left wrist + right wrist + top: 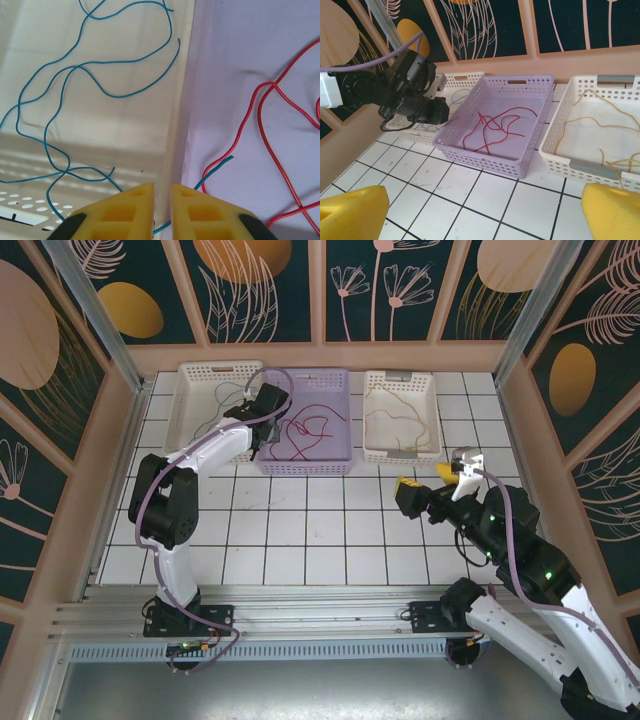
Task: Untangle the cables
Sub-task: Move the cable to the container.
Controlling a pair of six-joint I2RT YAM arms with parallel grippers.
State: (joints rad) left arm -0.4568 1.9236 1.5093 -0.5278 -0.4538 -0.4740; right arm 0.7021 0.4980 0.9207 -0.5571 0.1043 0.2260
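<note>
Your left gripper (162, 192) hangs over the wall shared by the left white basket (215, 367) and the lilac basket (310, 468), its yellow fingers drawn almost together with a thin slit between them. The blue cable (125, 62) lies in loose loops on the floor of the left white basket. One end of it crosses the wall, passes beneath your fingertips and comes out on the lilac side, ending just beside the red cable (272, 84). You cannot tell from the wrist view whether the fingers pinch that blue end or merely sit above it.

The red cable lies coiled over itself in the lilac basket, to the right of your left gripper. The yellow-tan cable (600, 119) lies in the right white basket (400, 377), well apart from the other two.

Your right gripper (484, 207) is spread wide with nothing in it, above the tiled counter (300, 530) in front of the right white basket.

The three baskets stand side by side along the far edge of the counter. Panels painted with leaves and flowers close in the back and sides.
</note>
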